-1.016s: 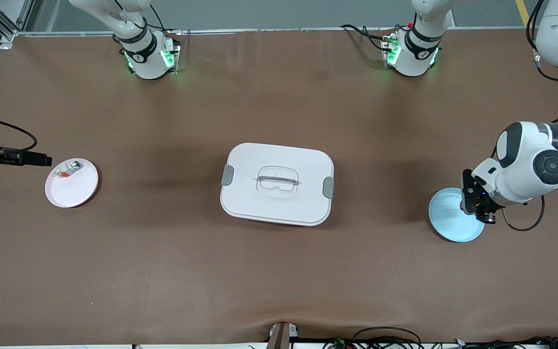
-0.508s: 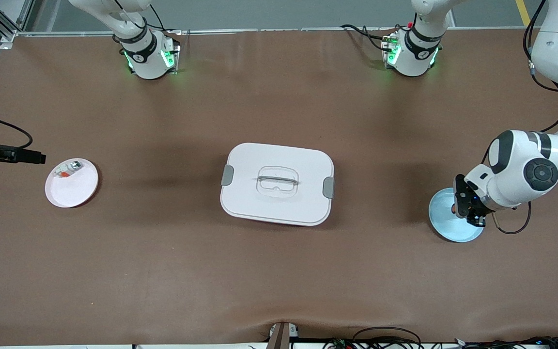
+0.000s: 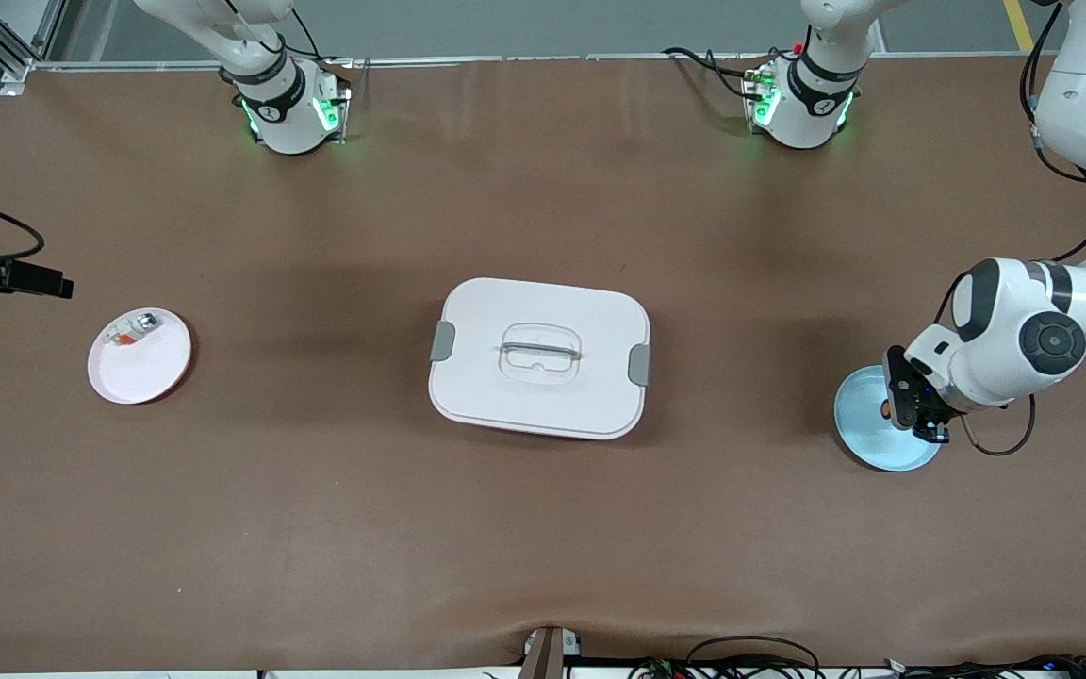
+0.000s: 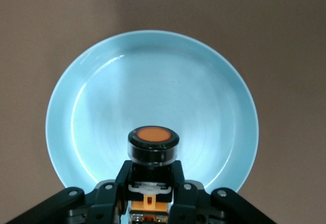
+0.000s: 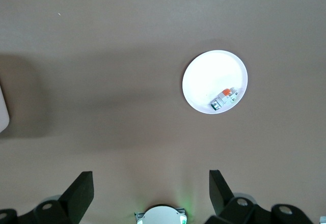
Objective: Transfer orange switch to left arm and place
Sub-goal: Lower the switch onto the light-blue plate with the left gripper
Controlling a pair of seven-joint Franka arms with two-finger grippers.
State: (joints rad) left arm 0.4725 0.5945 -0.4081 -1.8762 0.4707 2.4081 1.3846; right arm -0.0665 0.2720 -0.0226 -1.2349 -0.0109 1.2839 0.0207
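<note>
Switch point(image 4: 153, 145) sits clamped upright in left gripper point(image 4: 151, 183) over blue plate point(image 4: 91, 81), apparently lifted. Right gripper point(image 5: 151, 193), fingers apart, moves high above table point(image 3: 317, 519); box point(image 3: 539, 358) stands between.

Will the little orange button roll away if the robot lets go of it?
Probably it could: the orange button has a round cap and a short round body, so on its side it might roll. The blue plate under it has a raised rim that would likely stop it. It looks hard and light, pinched in the left end effector.
</note>
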